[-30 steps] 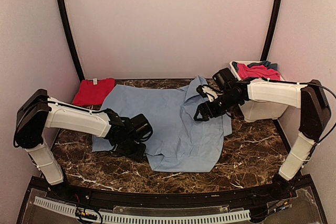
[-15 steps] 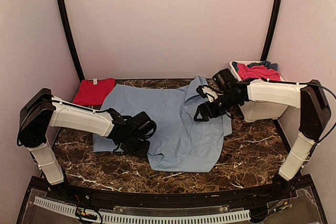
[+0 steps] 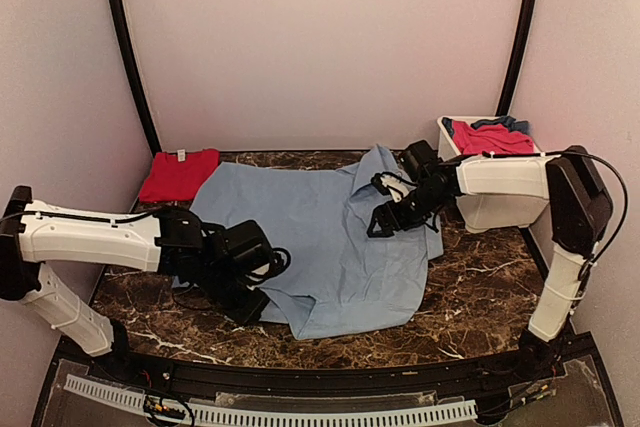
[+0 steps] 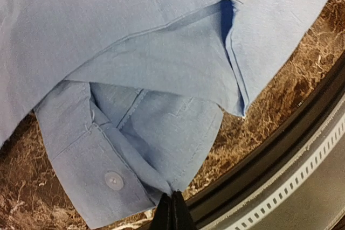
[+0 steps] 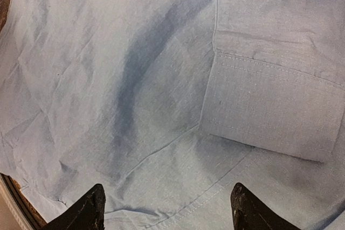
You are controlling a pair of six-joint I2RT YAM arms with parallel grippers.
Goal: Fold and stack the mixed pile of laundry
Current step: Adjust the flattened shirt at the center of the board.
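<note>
1. The left gripper (image 4: pixel 171 213) was closed on the near-left edge of the light-blue shirt (image 3: pixel 330 217). It pinched the cloth just beside a buttoned cuff (image 4: pixel 102 181). The rest of the shirt lay away from it, toward the far right.
2. The right gripper (image 3: pixel 380 225) hung over the shirt's right part with its fingers wide apart and nothing between them. Whether it touched the cloth could not be told.
3. The shirt lay spread mostly flat in the middle of the table (image 3: pixel 470 277). Its longer side ran left to right, so each arm was nearer its own end.
4. The dark marble top looked smooth, so the cloth would probably slide when pulled.
5. A folded red garment (image 3: pixel 178 174) lay at the far left, just beside the shirt's corner. A white tub (image 3: pixel 500 209) holding red and darker blue pieces (image 3: pixel 490 137) stood at the far right, close behind the right arm. Folding toward the middle looked safest, since a wide swing to the right could knock the tub.
</note>
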